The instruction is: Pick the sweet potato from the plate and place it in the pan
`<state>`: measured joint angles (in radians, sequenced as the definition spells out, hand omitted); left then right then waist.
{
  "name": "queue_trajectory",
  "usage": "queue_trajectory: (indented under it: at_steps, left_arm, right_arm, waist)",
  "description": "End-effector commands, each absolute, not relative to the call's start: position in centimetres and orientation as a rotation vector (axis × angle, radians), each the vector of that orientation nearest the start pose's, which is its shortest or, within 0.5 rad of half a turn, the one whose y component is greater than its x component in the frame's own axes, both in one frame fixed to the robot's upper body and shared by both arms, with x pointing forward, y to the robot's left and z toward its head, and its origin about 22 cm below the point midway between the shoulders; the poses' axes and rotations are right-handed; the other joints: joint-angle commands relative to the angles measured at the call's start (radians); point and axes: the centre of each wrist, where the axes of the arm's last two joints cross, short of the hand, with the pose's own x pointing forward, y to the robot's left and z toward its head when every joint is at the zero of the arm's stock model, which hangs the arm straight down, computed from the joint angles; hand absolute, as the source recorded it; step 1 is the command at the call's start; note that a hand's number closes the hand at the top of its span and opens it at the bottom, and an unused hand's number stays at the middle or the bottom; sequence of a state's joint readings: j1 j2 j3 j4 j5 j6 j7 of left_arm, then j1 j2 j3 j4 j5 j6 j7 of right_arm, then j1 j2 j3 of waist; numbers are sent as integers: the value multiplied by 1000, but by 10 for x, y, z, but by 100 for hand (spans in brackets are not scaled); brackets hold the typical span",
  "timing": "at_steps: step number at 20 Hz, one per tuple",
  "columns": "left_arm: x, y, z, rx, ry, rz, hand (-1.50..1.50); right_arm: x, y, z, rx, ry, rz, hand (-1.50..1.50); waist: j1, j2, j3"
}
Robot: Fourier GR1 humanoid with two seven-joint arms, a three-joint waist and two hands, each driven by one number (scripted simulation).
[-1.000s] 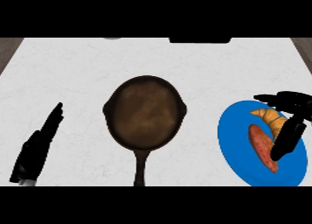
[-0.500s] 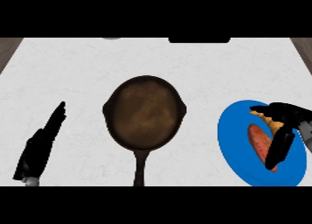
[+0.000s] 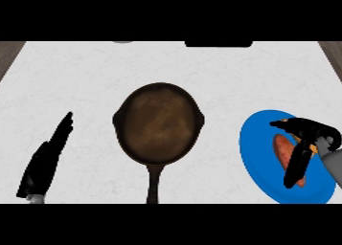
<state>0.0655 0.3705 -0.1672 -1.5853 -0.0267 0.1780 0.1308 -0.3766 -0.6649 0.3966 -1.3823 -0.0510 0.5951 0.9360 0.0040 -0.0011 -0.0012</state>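
- sweet potato [image 3: 281,152] lies on the blue plate [image 3: 262,172], at the right side of the white counter [image 3: 96,81]; orange, elongated, partly hidden.
- right hand [image 3: 305,143] sits directly over the sweet potato: fingers run down along its right side, thumb [image 3: 281,124] juts left above its upper end.
- fingers are not yet closed round the potato (whether they actually touch it cannot be told from this view); the potato rests on the plate.
- pan [image 3: 159,125] is dark and oval, at the counter's centre, handle [image 3: 153,184] pointing toward the robot; well apart from the plate, to its left.
- left hand [image 3: 50,155] rests at the lower left, fingers straight, holding nothing.
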Motion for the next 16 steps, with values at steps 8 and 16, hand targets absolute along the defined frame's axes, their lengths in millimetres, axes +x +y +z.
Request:
queue_trajectory:
  at_steps: [8, 16]
  left_arm:
    - [215, 274, 2, 355, -1389, -246, 0]
    - [217, 286, 11, 329, -1371, -264, 0]
  right_arm:
    - [311, -315, 43, -424, -328, 1084, -150]
    - [306, -276, 20, -379, -412, 1012, 150]
  waist:
    - [3, 1, 2]
    - [4, 1, 1]
